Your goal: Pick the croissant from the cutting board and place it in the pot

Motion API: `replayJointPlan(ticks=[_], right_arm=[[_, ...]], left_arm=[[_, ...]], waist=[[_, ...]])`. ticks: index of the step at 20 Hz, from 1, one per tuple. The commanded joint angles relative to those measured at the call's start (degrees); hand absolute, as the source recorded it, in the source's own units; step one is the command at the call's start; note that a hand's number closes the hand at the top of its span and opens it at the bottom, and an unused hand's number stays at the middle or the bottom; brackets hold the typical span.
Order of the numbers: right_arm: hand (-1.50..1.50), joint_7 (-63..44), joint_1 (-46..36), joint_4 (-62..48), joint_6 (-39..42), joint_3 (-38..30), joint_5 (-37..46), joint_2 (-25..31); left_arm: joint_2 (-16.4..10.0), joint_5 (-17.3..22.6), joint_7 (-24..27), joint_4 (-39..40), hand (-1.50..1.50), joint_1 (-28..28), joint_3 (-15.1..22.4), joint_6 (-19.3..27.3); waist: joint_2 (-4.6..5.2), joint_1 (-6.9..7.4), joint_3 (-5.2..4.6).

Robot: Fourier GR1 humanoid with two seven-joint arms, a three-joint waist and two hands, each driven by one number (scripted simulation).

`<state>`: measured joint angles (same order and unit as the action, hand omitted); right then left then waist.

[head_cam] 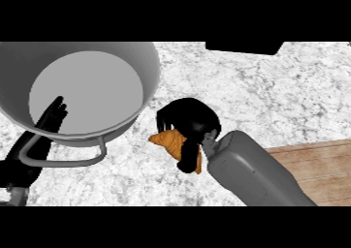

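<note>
While the right hand (187, 118) curls its black fingers round the croissant (172, 141), the carry step looks to be in hand: the pastry hangs off the cutting board (321, 164), over the speckled counter (279, 97), between the board and the pot (142, 58) and just beside the pot's near wall; only its orange-brown lower part shows beneath the fingers, the hand hiding the rest; I judge the pick done and the placing not yet done; the next move calls for the hand to go up and to the left, high enough for the croissant to pass over the rim, then to stop over the middle of the opening before the fingers spread; the pot's wall stands tall, so a low path risks knocking the pastry against it; inside the pot only a bare pale grey floor shows, with nothing lying on it; its loop handle (103, 151) points toward the robot; the left hand (51, 118) rests at the view's lower left, fingers straight and upward, holding nothing, its tips showing against the pot's pale inner floor
</note>
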<state>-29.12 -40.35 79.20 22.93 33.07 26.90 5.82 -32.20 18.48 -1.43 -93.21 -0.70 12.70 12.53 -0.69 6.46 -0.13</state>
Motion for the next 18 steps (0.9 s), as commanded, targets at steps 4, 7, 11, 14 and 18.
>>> replayJointPlan(ticks=[4, 7, 11, 14, 18], right_arm=[[1.50, -13.8, -11.8, 5.8, -16.3, 11.7, 6.1, -5.7], [1.50, -21.6, -17.7, 8.0, -22.1, 13.5, 10.1, -5.8], [1.50, -31.5, -23.9, 8.7, -31.0, 15.2, 17.8, -5.8], [1.50, -38.6, -29.4, 9.8, -35.0, 16.0, 18.0, -5.8], [1.50, -43.8, -33.5, 9.7, -41.0, 14.2, 16.2, -5.8]], left_arm=[[-1.6, -4.5, -2.2, 4.8, 0.00, -0.5, 1.3, 2.2], [-1.7, -4.6, -3.6, 4.4, 0.00, -0.6, 1.4, 3.0], [-2.2, -3.7, -3.0, 5.7, 0.00, 0.0, 0.3, 2.3], [-1.9, -4.7, -3.9, 5.9, 0.00, -0.9, 0.3, 3.9], [-2.7, -4.5, -4.2, 4.6, 0.00, 0.1, 0.0, 3.5]], waist=[[0.08, 0.31, -0.11], [-0.47, -0.63, -0.06], [-0.29, -2.02, -0.17], [-0.02, -2.04, -0.15], [0.21, -1.92, -0.11]])
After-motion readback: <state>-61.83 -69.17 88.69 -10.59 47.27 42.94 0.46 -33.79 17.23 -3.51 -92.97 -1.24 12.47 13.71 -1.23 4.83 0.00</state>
